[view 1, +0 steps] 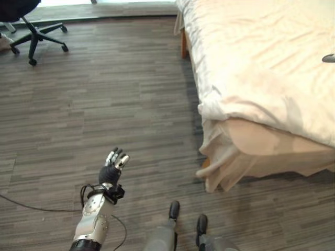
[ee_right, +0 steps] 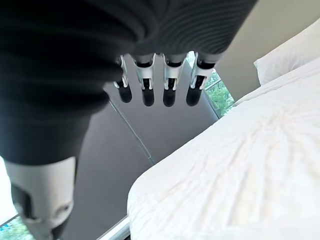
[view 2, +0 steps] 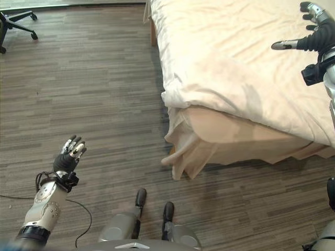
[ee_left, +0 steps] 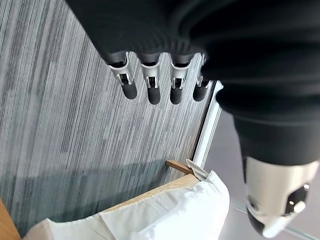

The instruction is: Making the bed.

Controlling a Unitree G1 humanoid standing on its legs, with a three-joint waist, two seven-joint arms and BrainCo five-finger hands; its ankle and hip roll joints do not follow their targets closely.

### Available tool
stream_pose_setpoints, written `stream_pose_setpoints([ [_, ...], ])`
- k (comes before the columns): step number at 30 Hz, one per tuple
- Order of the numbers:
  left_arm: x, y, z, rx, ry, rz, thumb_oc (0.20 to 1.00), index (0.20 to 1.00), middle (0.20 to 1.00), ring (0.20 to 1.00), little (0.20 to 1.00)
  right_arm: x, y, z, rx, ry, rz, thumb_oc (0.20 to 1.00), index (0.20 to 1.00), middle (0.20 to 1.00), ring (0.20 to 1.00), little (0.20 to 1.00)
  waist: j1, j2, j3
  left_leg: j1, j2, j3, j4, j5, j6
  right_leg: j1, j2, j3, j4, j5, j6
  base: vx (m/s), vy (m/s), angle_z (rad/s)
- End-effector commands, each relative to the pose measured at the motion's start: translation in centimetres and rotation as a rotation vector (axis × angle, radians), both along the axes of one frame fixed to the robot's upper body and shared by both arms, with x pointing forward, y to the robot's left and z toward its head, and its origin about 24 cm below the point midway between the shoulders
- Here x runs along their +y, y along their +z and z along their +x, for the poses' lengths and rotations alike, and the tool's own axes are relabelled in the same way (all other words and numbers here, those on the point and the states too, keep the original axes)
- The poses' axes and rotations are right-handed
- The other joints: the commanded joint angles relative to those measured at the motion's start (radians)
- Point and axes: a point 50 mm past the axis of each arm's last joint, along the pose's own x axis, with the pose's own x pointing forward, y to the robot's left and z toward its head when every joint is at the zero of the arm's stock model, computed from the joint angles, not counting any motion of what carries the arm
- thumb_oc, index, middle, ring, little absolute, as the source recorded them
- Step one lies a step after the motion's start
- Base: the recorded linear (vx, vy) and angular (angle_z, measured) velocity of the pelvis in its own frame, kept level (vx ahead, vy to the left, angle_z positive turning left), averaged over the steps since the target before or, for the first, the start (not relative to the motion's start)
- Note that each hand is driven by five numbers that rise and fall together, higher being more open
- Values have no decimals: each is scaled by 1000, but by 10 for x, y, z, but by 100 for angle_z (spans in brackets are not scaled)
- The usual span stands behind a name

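The bed (view 1: 261, 68) fills the right side, covered by a cream duvet (view 2: 230, 57) whose near corner is folded back. Below that fold the mattress end (view 2: 225, 133) and loose sheet (view 2: 183, 157) hang toward the floor. A white pillow (ee_right: 292, 47) lies at the head of the bed. My left hand (view 1: 112, 167) hovers open over the wooden floor, well left of the bed, holding nothing. My right hand (view 2: 316, 34) is raised open above the duvet at the right edge, not touching it.
A black office chair (view 1: 31, 26) on castors stands at the far left. Wooden plank floor (view 1: 104, 104) stretches between the chair and the bed. A wooden bed leg (view 1: 184, 47) shows at the bed's far left corner.
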Motion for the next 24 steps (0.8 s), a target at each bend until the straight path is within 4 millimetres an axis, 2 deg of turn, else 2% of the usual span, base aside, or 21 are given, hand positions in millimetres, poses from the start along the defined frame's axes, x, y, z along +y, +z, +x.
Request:
stream_pose_setpoints([
  [1,11,34,10,-145,15,69,1000,1000,1000,1000,1000,17,41,-9,-141,13,-105,1000,1000,1000,1000,1000,28,-39,-17,-1,14,1,12,-30,-44,-6,-56,32,15,68,57,-25,-11,6],
  [2,11,38,12,-154,5,73,1000,1000,1000,1000,1000,22,50,-7,-142,2,-143,1000,1000,1000,1000,1000,46,-52,0,-20,15,-2,13,-23,-45,-22,-55,28,14,74,56,-18,-19,12],
  [3,12,40,10,-164,2,75,1000,1000,1000,1000,1000,16,62,-9,-113,-63,-200,1000,1000,1000,1000,1000,56,-59,16,-43,15,-10,15,-16,-49,-41,-54,20,14,78,55,-29,-37,7],
  [5,16,37,2,-159,19,56,1000,1000,1000,1000,1000,-5,83,-21,-130,-178,-186,1000,1000,1000,1000,1000,70,-68,49,-72,18,-23,15,-4,-55,-60,-51,4,13,82,54,-28,-51,27],
  [6,24,35,-6,-145,49,61,1000,1000,1000,1000,1000,-16,92,-32,-141,-208,-154,1000,1000,1000,1000,1000,82,-80,84,-108,22,-35,15,6,-60,-86,-47,-12,13,82,55,-39,-66,49],
  [11,39,41,-10,-156,95,77,1000,1000,1000,1000,1000,-38,103,-53,-113,-266,-114,1000,1000,1000,1000,1000,93,-117,148,-176,36,-60,9,32,-80,-146,-35,-39,11,89,52,-47,-69,26],
  [14,39,49,-9,-180,89,89,1000,1000,1000,1000,1000,-52,108,-67,-129,-292,-47,1000,1000,1000,1000,1000,93,-133,187,-220,42,-75,5,47,-95,-184,-27,-53,11,91,54,-49,-84,14],
  [18,42,50,-9,-192,121,70,1000,1000,1000,1000,1000,-69,103,-80,-172,-271,96,1000,1000,1000,1000,1000,88,-157,233,-269,48,-89,5,51,-108,-229,-13,-67,11,91,54,-28,-77,18],
  [24,43,56,-6,-220,132,72,1000,1000,1000,1000,1000,-80,88,-82,-208,-210,251,1000,1000,1000,1000,1000,76,-193,251,-335,59,-112,5,59,-116,-291,7,-79,12,92,51,-1,-72,4],
])
